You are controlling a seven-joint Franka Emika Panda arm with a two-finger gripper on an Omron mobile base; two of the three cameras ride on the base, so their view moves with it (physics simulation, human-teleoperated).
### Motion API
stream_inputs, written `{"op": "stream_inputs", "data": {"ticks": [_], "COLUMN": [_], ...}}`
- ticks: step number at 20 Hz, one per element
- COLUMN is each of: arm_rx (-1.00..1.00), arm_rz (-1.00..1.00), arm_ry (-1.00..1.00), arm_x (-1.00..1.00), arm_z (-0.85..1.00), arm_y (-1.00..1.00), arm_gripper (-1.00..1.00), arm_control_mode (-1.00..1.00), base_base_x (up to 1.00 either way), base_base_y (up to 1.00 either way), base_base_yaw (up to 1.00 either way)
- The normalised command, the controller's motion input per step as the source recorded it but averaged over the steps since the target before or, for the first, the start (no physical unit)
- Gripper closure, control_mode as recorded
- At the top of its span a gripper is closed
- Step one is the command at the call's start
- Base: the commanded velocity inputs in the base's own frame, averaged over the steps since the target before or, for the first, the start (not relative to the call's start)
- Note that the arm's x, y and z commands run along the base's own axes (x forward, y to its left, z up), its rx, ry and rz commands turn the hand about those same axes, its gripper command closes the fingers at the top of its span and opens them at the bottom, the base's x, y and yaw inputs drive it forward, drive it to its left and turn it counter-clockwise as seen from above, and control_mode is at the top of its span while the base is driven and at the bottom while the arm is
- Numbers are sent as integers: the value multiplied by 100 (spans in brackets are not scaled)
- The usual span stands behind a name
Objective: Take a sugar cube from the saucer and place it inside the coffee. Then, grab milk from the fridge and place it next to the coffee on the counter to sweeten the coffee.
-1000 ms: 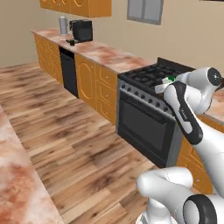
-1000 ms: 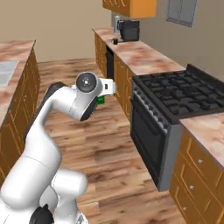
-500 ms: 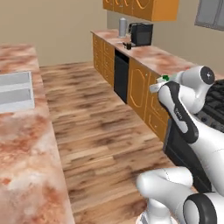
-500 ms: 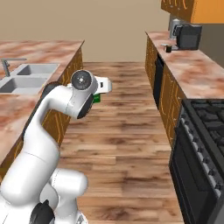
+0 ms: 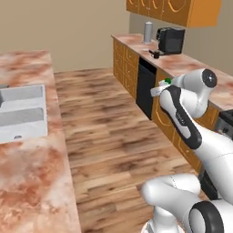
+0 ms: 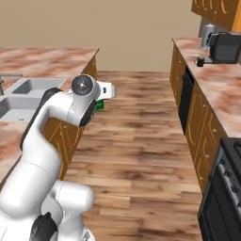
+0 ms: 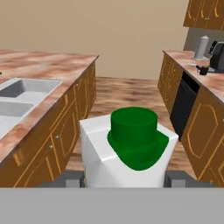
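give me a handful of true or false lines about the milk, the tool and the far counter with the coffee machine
1. The tool is shut on the milk. True.
2. The milk's cap is red. False: it is green.
3. The coffee stands on the counter near the black coffee machine. True.
4. The milk is already set down beside the coffee. False: it is held up over the wooden floor, well short of that counter.
5. A sink is set into the island counter across the aisle from the coffee machine. True.
6. The black dishwasher front stands open. False: it is closed flush with the cabinets.
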Motion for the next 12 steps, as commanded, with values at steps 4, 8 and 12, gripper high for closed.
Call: {"op": "stream_inputs", "data": {"ticks": [4, 8, 12], "arm_rx": [0, 0, 0], "arm_rz": [0, 0, 0], "arm_ry": [0, 0, 0], "arm_x": [0, 0, 0], "arm_z": [0, 0, 0], "arm_y": [0, 0, 0], "arm_gripper": [100, 100, 100], "arm_control_mode": [100, 100, 100], "base_base_x": [100, 100, 100], "base_base_y": [8, 14, 17], "base_base_yaw": [-9, -25, -32]}}
